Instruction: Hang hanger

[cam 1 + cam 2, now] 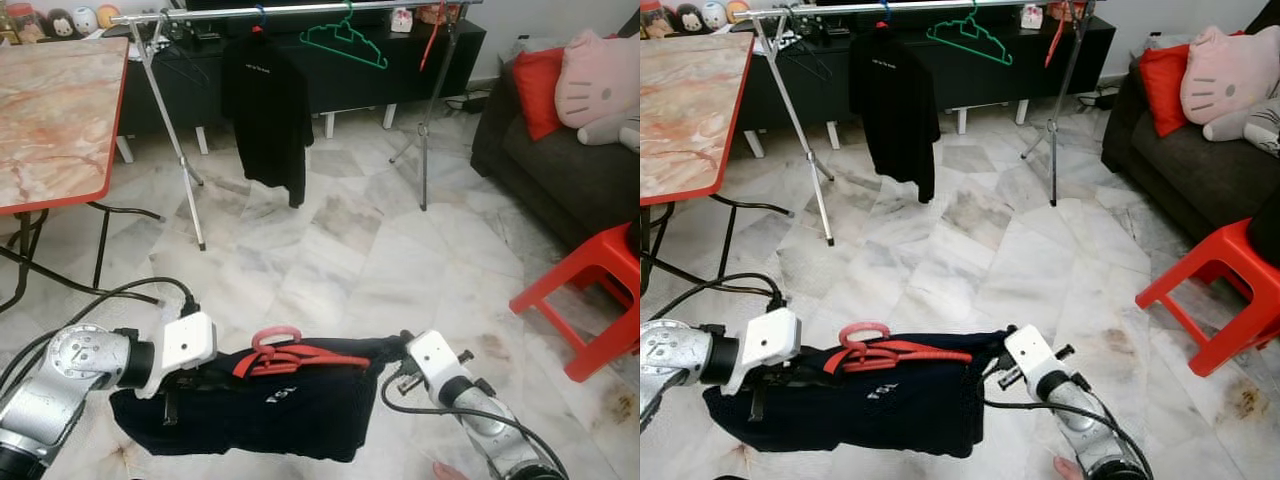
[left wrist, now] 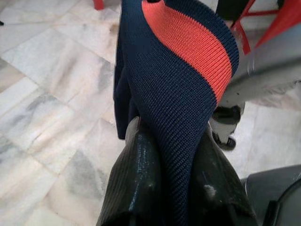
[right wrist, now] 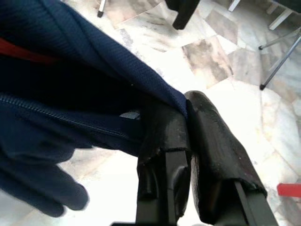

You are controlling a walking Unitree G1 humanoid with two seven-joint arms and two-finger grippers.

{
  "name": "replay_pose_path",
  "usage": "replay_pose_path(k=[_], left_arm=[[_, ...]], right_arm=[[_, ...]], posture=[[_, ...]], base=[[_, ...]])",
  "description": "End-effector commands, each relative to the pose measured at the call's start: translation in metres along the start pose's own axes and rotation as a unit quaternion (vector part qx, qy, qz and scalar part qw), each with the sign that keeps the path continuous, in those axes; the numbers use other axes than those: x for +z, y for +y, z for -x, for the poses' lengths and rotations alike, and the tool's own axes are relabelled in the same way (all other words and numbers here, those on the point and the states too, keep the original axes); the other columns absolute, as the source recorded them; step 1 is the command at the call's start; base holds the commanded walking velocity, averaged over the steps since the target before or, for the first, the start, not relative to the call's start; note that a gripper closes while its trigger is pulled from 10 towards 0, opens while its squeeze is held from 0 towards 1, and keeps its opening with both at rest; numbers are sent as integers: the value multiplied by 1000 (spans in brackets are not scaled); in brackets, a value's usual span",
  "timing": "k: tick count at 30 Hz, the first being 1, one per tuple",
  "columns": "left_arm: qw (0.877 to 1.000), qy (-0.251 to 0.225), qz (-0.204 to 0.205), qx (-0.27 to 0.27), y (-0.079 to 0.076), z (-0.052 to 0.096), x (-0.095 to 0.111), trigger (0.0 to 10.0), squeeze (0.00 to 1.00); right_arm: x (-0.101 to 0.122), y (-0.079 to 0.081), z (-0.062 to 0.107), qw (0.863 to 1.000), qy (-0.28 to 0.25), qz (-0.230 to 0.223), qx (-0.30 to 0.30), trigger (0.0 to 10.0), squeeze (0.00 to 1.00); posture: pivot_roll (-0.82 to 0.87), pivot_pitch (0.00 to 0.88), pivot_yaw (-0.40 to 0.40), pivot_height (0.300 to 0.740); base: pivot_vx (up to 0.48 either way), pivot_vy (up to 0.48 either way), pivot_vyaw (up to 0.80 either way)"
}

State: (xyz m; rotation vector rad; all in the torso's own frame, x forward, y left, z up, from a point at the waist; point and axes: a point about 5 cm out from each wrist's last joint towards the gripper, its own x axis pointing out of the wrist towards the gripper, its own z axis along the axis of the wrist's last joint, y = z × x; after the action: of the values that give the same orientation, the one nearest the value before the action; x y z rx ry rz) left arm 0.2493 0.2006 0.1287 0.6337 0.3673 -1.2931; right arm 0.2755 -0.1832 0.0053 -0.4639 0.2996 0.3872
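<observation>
A red hanger [image 1: 290,355] sits in the neck opening of a navy garment [image 1: 270,410] with an orange-red band, which hangs stretched low over the floor, well short of the metal rail [image 1: 300,10] beyond.

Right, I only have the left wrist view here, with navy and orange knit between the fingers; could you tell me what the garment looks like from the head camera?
Observer: The navy garment hangs stretched between both grippers, with a red hanger sitting in its neck opening.
Operator: Thank you, and is the right gripper holding it too?
Observer: Yes, the right gripper is shut on the garment's edge, opposite the left gripper.
Operator: And where is the rail, please?
Observer: The clothes rack stands ahead across the marble floor, already carrying a black shirt and a green hanger.
</observation>
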Motion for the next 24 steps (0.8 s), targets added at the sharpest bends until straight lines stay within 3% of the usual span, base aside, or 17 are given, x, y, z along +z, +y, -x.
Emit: replay_pose_path(k=[1,9,13,15,24], left_arm=[[1000,11,-9,25,8,5,0,10000,0],[998,-8,-16,60,15,4,3,10000,0],[994,2,-30,102,26,6,4,10000,0],[991,29,-51,120,31,7,1,10000,0],[987,14,-76,141,36,2,7,10000,0]], right_arm=[[-9,-17,7,999,21,-6,-37,0,0],[-8,-19,6,999,19,-1,-38,0,0],[-7,-19,6,999,18,2,-38,0,0],[-6,-20,5,999,16,4,-38,0,0],[-4,-23,4,999,14,10,-42,0,0]], posture=[[-18,71,-61,740],[-19,71,-63,740],[-15,73,-64,740],[-15,73,-64,740],[-16,74,-64,740]], base=[[0,0,0],[0,0,0],[0,0,0],[0,0,0],[0,0,0]])
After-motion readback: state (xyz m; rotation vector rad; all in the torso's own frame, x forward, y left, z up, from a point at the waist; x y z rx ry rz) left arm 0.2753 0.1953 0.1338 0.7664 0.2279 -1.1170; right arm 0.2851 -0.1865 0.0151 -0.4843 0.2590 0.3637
